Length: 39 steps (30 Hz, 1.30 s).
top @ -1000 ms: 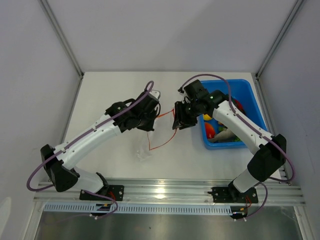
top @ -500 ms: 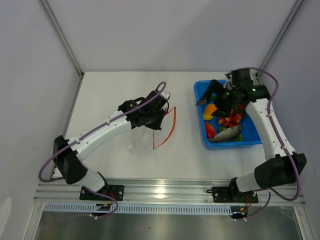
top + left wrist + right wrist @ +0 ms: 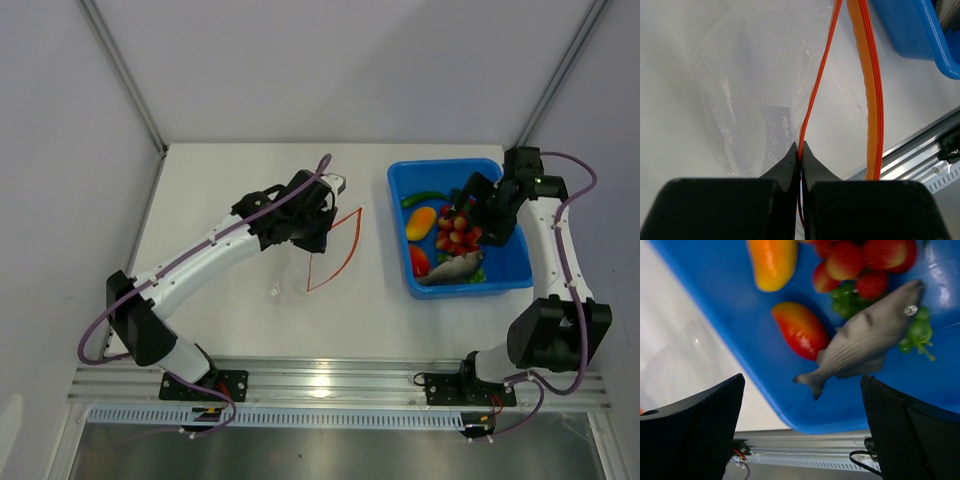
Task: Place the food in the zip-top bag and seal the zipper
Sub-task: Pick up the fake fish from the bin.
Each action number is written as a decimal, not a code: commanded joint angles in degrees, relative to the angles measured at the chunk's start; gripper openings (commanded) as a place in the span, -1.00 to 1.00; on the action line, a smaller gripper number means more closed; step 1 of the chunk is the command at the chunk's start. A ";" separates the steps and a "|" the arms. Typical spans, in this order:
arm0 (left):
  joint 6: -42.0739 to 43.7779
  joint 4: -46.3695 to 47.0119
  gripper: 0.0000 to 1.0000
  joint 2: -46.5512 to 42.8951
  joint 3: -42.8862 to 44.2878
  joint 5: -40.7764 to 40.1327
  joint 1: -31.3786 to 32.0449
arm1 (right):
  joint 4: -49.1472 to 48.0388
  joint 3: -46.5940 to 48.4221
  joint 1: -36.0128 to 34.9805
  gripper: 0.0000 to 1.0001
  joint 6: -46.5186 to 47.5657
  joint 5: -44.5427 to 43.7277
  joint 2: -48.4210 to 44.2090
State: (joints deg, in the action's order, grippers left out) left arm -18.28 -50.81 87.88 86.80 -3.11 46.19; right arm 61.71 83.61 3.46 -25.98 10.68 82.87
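Note:
The zip-top bag (image 3: 288, 272) is clear and hangs from my left gripper above the table left of centre, its mouth gaping. My left gripper (image 3: 318, 226) is shut on one lip of the orange-red zipper (image 3: 817, 85); the other lip (image 3: 872, 100) curves away to the right. The food lies in the blue tub (image 3: 500, 170): mango (image 3: 421, 221), cherry tomatoes (image 3: 458, 232), red pepper (image 3: 801, 330), grey fish (image 3: 867, 340), green grapes (image 3: 847, 300). My right gripper (image 3: 480, 208) hovers over the tub, open and empty, with the fish tail between its fingers' line of sight (image 3: 801, 382).
The tub stands at the right of the white table (image 3: 230, 180). Grey walls and metal uprights close in the back and sides. An aluminium rail (image 3: 330, 380) runs along the near edge, just beyond the tub's front wall in the right wrist view.
My right gripper opened and swung from the bag's mouth rightward to above the tub. My left gripper, still shut on the zipper lip, shifted slightly right with the bag.

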 commanded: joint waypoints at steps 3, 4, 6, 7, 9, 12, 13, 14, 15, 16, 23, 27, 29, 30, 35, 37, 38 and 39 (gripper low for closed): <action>2.90 1.15 -0.99 0.45 3.19 3.72 -1.72 | -1.93 -6.52 10.93 0.99 2.16 5.91 3.00; 2.99 0.97 -0.99 0.63 3.46 4.34 -2.07 | -2.30 -7.23 10.95 0.99 1.98 4.02 2.82; 3.34 0.97 -0.99 0.89 3.81 4.87 -2.34 | -3.70 -9.16 10.43 0.99 3.56 0.85 2.47; 3.34 0.97 -0.99 0.98 3.90 5.13 -2.51 | -3.97 -9.61 10.34 0.99 3.91 -1.77 2.56; 3.52 0.97 -0.99 1.07 4.16 5.75 -2.86 | -5.19 -10.40 10.68 0.99 4.27 -2.33 3.61; 4.04 0.88 -0.99 1.60 4.69 6.54 -3.39 | -8.78 -12.24 10.95 0.99 4.18 -0.40 4.32; 4.31 0.97 -0.99 1.77 5.12 7.15 -3.57 | -9.93 -13.12 10.95 0.99 4.27 0.30 4.40; 4.40 0.71 -0.99 1.86 5.30 7.42 -3.65 | -10.55 -13.47 10.95 0.99 4.18 0.31 4.67; 4.66 0.62 -0.99 1.95 5.48 7.77 -3.83 | -11.43 -13.65 11.04 0.99 4.18 0.31 5.10; 4.83 0.36 -0.99 2.04 5.83 8.47 -4.01 | -11.96 -14.09 11.21 0.99 4.44 0.57 5.54; 5.80 -0.61 -0.99 2.56 7.41 12.96 -5.06 | -18.81 -18.13 11.39 0.79 5.23 3.73 10.99; 6.15 -1.66 -0.99 2.83 9.25 12.26 -5.32 | -20.05 -18.22 11.39 0.64 5.32 3.83 13.28; 6.24 -2.19 -0.99 2.83 9.44 11.99 -5.50 | -20.23 -18.57 11.39 0.45 5.58 4.00 13.37; 6.16 -2.37 -0.99 2.65 9.61 11.82 -5.59 | -20.92 -19.10 11.39 0.33 5.67 4.35 13.28; 5.72 -3.51 -0.99 1.86 9.52 11.90 -5.68 | -21.98 -19.98 11.21 -0.29 4.97 5.14 11.80; 5.45 -3.86 -0.99 1.77 9.26 12.51 -5.68 | -21.37 -19.54 10.95 -0.34 4.97 4.53 11.00; 5.02 -3.95 -0.99 1.86 9.35 12.87 -5.68 | -20.85 -19.28 10.95 -0.56 4.88 4.27 10.04; 4.84 -4.12 -0.99 2.03 9.35 13.22 -5.68 | -20.50 -19.10 10.86 -0.66 4.62 4.00 9.68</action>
State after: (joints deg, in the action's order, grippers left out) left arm -13.47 -54.24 90.63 94.00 8.21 41.06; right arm 40.93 64.34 14.33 -20.51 15.46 95.61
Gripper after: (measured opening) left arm 0.005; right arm 0.462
